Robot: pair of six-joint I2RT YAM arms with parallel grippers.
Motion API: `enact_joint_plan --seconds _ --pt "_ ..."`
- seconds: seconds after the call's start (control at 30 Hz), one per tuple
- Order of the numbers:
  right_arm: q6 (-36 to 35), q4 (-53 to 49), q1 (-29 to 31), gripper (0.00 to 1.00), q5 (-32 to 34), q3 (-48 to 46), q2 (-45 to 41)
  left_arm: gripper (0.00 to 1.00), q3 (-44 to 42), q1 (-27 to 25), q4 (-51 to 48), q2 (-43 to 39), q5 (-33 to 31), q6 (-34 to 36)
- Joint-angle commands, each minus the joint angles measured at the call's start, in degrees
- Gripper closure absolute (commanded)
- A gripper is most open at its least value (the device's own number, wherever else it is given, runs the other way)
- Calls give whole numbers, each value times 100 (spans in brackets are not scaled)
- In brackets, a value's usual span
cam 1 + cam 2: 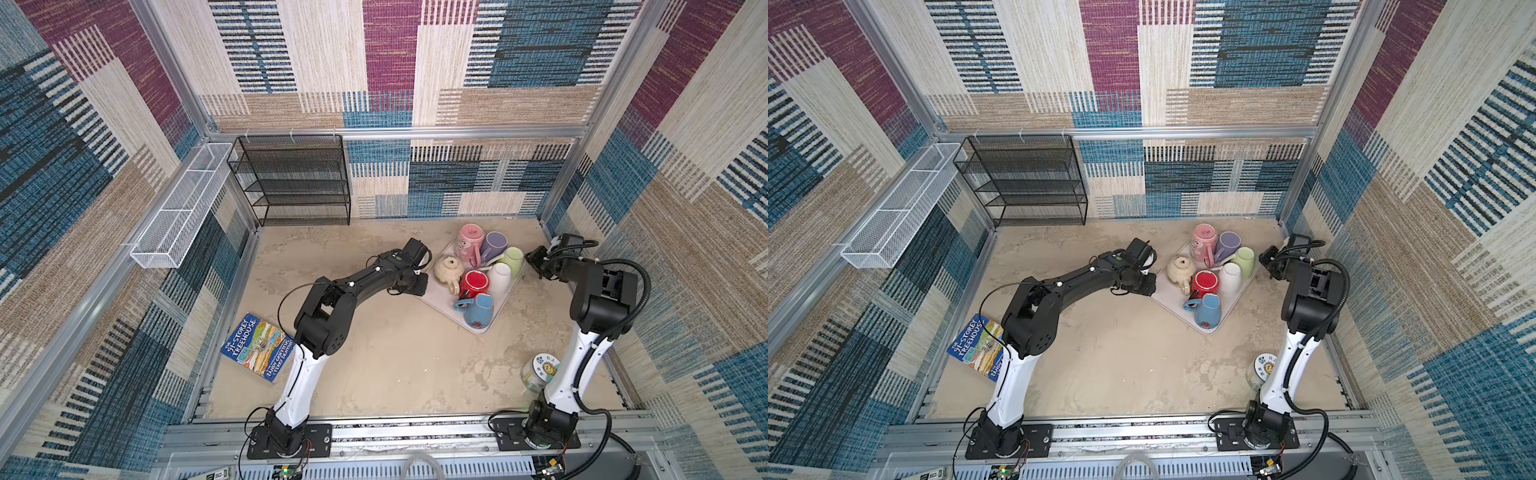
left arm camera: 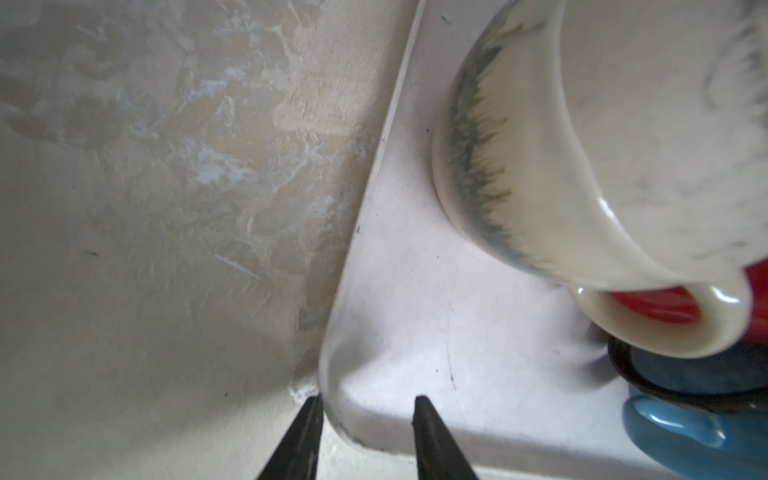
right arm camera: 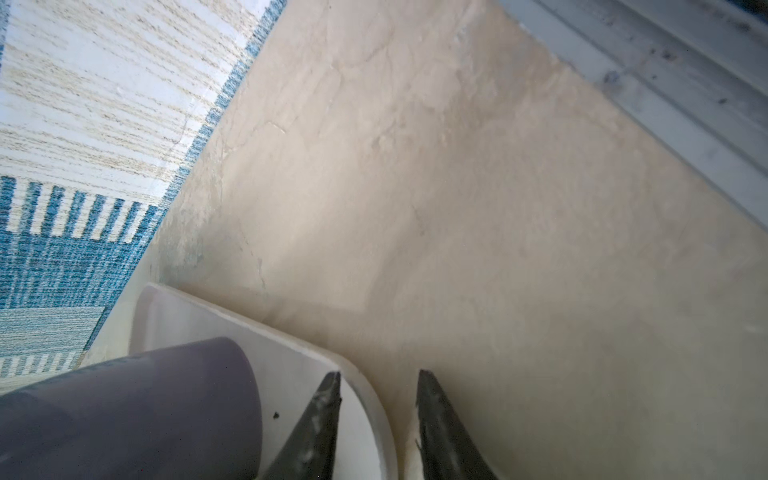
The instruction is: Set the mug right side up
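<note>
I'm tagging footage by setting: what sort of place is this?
Probably a robot test cell: an aluminium frame hung with patterned fabric walls, left arm and right arm bolted to a front rail, and staged props, a tray of mugs and a book.

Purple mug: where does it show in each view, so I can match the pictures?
Top view: purple mug at the tray's far side, between pink mug and green mug.
Top view: same place, on the tray.
Left wrist: not in it; only the tray and other mugs show.
Right wrist: large and close beside the right claw, on the tray.
Shared landmark: the white tray, in all four.
</note>
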Motion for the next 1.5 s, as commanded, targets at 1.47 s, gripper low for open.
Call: enact_joint_plan --seconds 1.47 --pt "-676 -896 256 72 607 183 282 64 402 -4 -244 472 -280 -309"
